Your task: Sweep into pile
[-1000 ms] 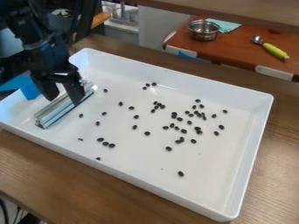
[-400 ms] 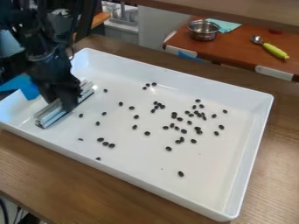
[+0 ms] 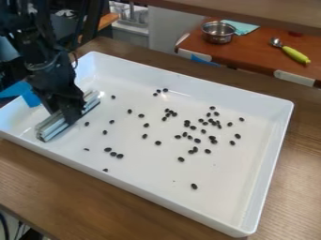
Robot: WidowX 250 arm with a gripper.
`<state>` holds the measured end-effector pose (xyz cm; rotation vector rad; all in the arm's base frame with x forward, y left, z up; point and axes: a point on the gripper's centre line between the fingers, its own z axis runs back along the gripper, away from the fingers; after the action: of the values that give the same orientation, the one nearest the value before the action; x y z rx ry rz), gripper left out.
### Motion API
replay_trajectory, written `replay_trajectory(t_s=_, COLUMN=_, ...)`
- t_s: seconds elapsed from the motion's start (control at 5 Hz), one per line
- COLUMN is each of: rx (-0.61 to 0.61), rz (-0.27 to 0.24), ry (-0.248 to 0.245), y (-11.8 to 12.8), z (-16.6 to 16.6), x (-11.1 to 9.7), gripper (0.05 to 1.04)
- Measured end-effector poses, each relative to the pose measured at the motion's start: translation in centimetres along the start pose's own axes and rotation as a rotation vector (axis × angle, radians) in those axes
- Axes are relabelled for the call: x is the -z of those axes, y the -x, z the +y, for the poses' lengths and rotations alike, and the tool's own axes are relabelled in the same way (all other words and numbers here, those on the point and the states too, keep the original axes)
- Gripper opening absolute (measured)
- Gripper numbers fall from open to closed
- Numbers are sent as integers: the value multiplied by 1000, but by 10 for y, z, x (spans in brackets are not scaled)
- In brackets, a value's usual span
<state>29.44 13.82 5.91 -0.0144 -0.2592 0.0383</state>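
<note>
Brown wooden table below, the black tool pinches a long silver metal bar, likely stiff, best held mid-length.

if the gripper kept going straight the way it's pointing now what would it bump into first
Most likely the silvery metal bar: the gripper points down right at it. It may be touching already; depth is hard to judge. The white tray's floor would come next.
</note>
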Motion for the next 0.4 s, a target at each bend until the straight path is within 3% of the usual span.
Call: replay_trajectory(t_s=0.4, rx=18, rz=44, ry=49, y=18, z=-18, x=-2, gripper=377)
